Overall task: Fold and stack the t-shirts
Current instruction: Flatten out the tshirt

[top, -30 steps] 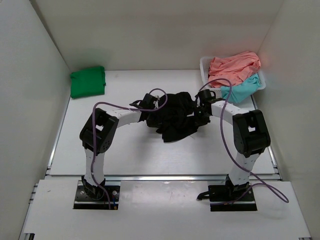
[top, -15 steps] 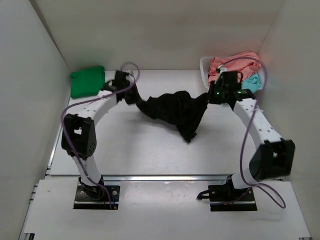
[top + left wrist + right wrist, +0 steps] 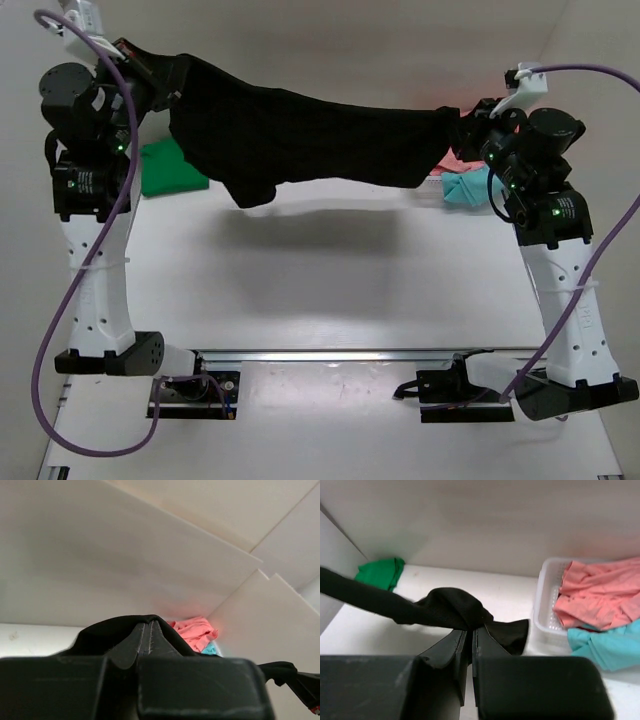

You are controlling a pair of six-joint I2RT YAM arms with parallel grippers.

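Soft, saggy black t-shirt (image 3: 320, 140) was held by its edges, w/ left gripper (image 3: 150, 629) & right gripper (image 3: 469, 631) both clamped on cloth

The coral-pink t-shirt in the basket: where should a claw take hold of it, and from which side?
Probably pinch a raised fold on the coral-pink t-shirt from above: it lies crumpled in the white basket, whose walls block the sides, with the teal t-shirt beside it.

Bright, even light is falling from overhead, and the white walls (image 3: 330, 50) are looking slightly grey. The black t-shirt (image 3: 300, 135) is casting a soft, pale shadow on the table (image 3: 330, 290) (its edges diffuse). Both wrist views are showing dark, blurred foregrounds.
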